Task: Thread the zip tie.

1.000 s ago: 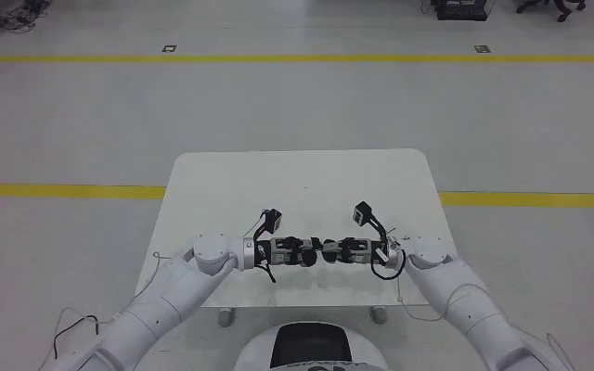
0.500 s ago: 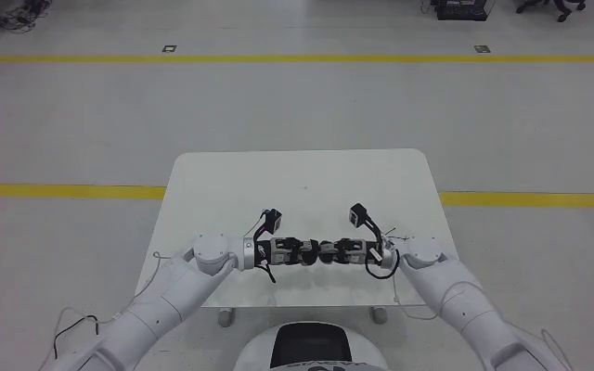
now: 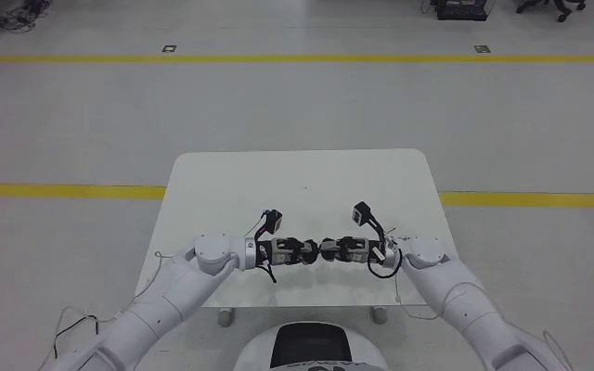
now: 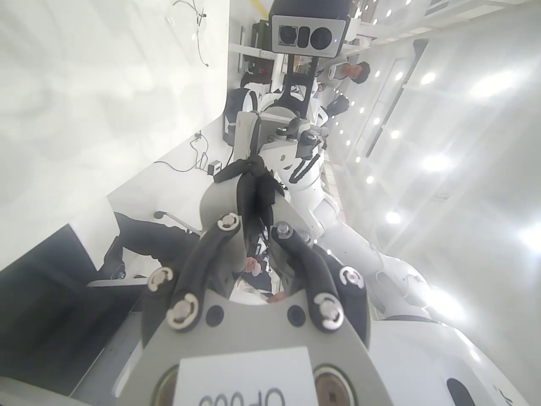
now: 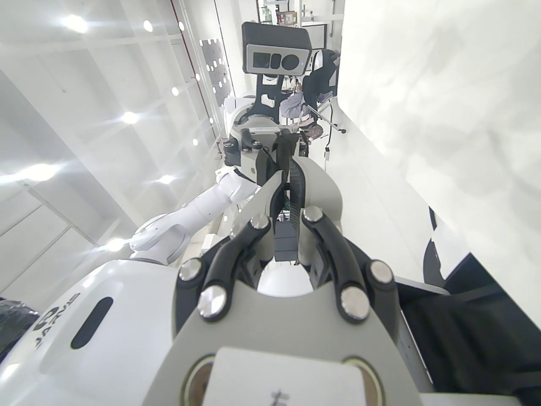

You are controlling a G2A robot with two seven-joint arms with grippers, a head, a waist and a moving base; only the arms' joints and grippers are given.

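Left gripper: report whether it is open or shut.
Shut. In the left wrist view the fingers of the left gripper converge until their tips meet, pinching a dark strip, apparently the zip tie.

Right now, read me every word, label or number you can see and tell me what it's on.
The left wrist label: upside down, cut by the frame edge, unreadable.
The right wrist label: almost wholly cut off, unreadable.
The logo lettering on an arm's shell: sideways, not clearly legible.
Nothing else is legible.
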